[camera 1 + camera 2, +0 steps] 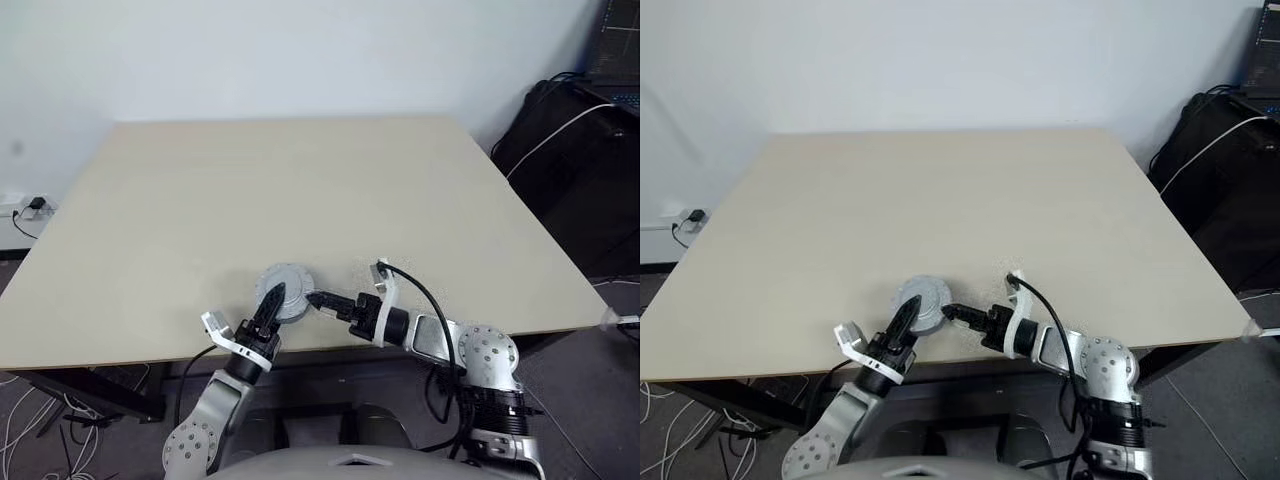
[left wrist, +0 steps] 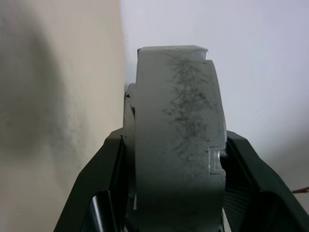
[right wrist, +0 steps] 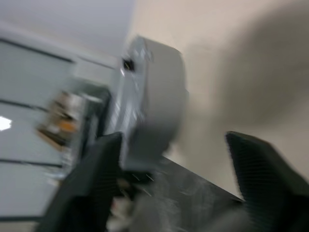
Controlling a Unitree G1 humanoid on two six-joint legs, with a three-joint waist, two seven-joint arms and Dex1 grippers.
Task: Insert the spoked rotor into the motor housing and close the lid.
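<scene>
Where the pale counter (image 1: 300,190) meets its near edge, the motor housing (image 1: 287,292) sits with the lid closed over it, forming one round grey metal unit. The left tool (image 1: 272,303) reaches in from the near side and grips this unit: its two black fingers (image 2: 99,183) press against opposite flat faces, seen plainly in the left wrist view, where the grey body (image 2: 176,140) stands edge-on between them. The jaws are roughly half spread, held at that width by the unit itself. The right tool (image 1: 318,299) lies just beside the unit on its right, pointing toward it. In the right wrist view its fingers (image 3: 263,166) stand wide apart, with nothing between them, and the grey unit (image 3: 154,104) lies off to one side of the gap. Whether the fingertips touch the rim cannot be told. The spoked rotor cannot be made out.
</scene>
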